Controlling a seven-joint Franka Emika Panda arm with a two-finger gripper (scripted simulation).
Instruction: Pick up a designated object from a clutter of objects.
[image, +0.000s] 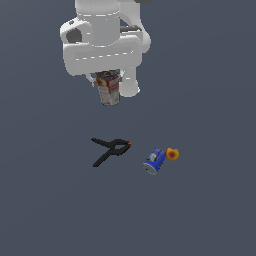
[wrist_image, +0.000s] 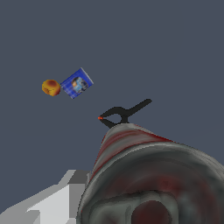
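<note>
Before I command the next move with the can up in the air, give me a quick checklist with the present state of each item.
1. Red-and-white can is the right object, not the blue one: ok.
2. Can is off the surface, hanging under the gripper: ok.
3. Jaws closed on the can: ok in the exterior view, though their contact is hidden by the hand.
4. Can sits straight in the grip: cannot tell; it looks slightly tilted.
5. Black spring clamp, blue can and orange-yellow item lie on the surface, apart from the lifted can: ok.
6. Blue can and orange-yellow item touching each other: cannot tell.
</note>
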